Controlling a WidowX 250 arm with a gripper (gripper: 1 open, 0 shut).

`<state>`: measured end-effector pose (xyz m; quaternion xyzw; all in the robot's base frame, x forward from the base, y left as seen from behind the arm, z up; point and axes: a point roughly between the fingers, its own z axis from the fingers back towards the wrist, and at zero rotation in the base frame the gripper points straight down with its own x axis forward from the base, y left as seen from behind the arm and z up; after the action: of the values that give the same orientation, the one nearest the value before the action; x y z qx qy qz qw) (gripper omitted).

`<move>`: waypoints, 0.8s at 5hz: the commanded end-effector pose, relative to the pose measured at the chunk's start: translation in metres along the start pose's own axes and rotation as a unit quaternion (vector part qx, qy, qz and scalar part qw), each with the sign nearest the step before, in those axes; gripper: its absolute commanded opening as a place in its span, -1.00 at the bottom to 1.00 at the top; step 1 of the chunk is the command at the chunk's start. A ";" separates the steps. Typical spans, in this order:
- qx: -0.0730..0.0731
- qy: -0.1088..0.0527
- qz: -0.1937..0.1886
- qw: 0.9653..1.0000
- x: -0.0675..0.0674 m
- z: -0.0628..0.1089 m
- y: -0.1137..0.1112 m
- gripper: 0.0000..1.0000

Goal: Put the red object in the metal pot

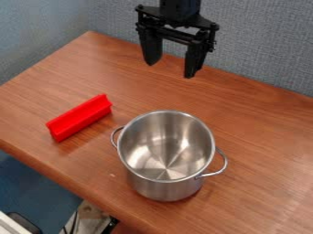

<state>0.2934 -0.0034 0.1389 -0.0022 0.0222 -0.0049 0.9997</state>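
Lying flat left of metal pot (167, 153): bright red object (80, 116).

The long flat rectangular block (80, 117) is plain bright red. The cylindrical stainless-steel pot (167, 154) is shiny silver-grey. The wooden table (244, 119) is reddish brown, and the hand (175, 57) black.

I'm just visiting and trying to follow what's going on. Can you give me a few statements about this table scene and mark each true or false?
1. The red block lies inside the pot. False: it lies on the table, left of the pot.
2. The gripper is open and holds nothing. True.
3. The pot has a lid on. False: it is open on top and looks empty.
4. The gripper hangs behind the pot, not above the block. True.
5. The block touches the pot. False: bare table shows between them.
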 end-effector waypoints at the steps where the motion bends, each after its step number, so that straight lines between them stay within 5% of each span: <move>1: -0.004 0.029 -0.007 1.000 -0.007 -0.003 -0.013 1.00; 3: -0.022 0.040 -0.038 0.998 0.004 0.015 0.033 1.00; 4: -0.030 0.031 -0.005 0.999 -0.007 0.024 0.064 1.00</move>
<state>0.2860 0.0618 0.1436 -0.0372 0.0863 -0.0041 0.9956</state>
